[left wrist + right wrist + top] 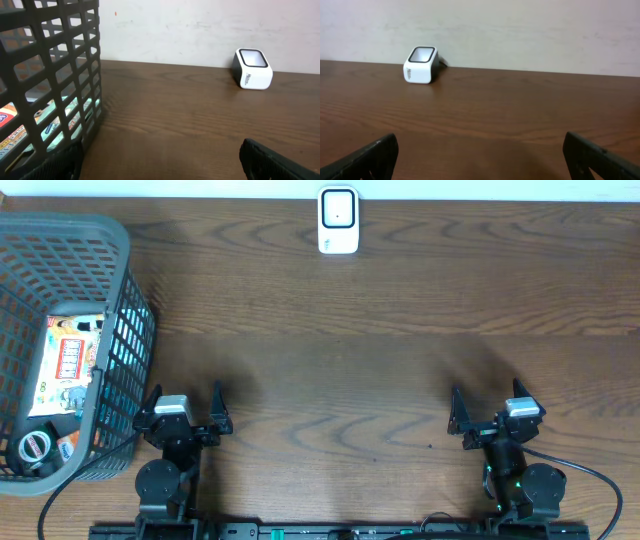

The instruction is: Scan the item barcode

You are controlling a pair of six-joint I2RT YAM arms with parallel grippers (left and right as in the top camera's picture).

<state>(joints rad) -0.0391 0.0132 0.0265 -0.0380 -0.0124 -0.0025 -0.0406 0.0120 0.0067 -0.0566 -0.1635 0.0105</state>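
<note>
A white barcode scanner (338, 220) with a dark-rimmed window stands at the table's far edge; it also shows as the scanner (252, 69) and the scanner (422, 65) in the wrist views. A colourful flat box (68, 363) lies inside the grey basket (120, 250) at the left, with a roll of tape (36, 447) beside it. My left gripper (186, 406) sits open near the front edge, just right of the basket, nothing between its fingers. My right gripper (490, 411) rests open at the front right, empty.
The basket's dark lattice wall (55, 75) fills the left of the left wrist view, close to my left fingertip (60, 162). Bare wooden table (340, 390) lies between both arms and the scanner. A pale wall rises behind the table.
</note>
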